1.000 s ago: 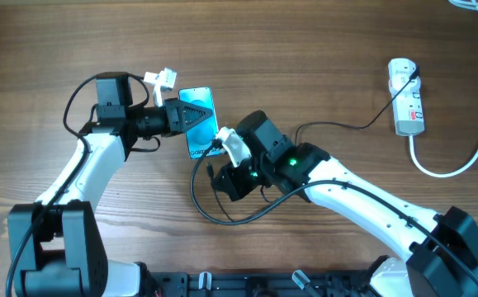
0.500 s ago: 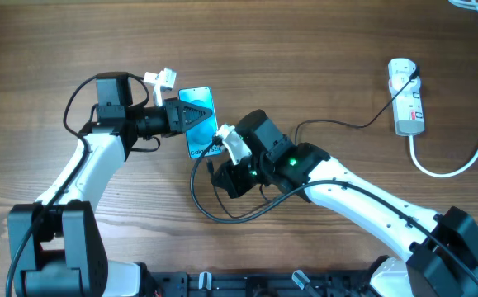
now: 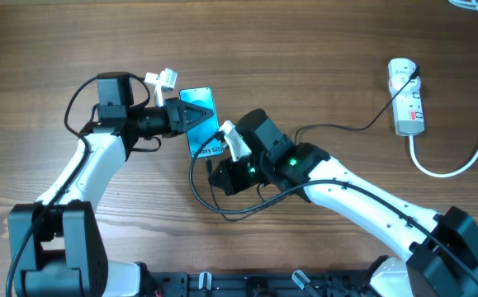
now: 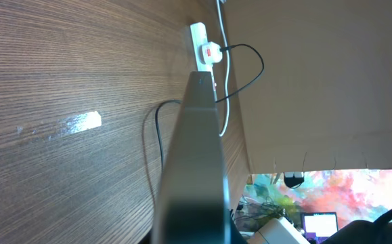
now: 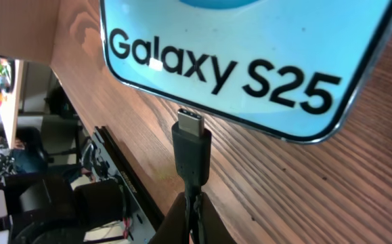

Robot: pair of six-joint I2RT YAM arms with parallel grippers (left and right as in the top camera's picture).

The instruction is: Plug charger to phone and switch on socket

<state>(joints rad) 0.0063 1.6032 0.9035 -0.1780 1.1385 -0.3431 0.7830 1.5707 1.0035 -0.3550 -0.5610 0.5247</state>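
Note:
My left gripper (image 3: pixel 187 115) is shut on the phone (image 3: pixel 202 124), gripping it near the middle of its long side and holding it tilted above the table. The turquoise screen reads "Galaxy S25" in the right wrist view (image 5: pixel 250 47), and the left wrist view shows the phone edge-on (image 4: pixel 199 149). My right gripper (image 3: pixel 224 142) is shut on the charger cable just behind its connector tip (image 5: pixel 192 139). The tip points at the phone's lower edge with a small gap. The black cable (image 3: pixel 222 205) loops on the table and runs to the white socket (image 3: pixel 407 99) at the far right, where its plug (image 3: pixel 413 76) sits.
The socket's thick white lead (image 3: pixel 461 165) curves along the right edge of the table. The socket also shows far off in the left wrist view (image 4: pixel 206 51). A small white piece (image 3: pixel 163 79) sticks out by the left wrist. The table's front edge and rail lie below the arms.
My right gripper has turned slightly with the connector but has hardly moved. The cable loop has shifted with it. The left arm and the phone have hardly moved.

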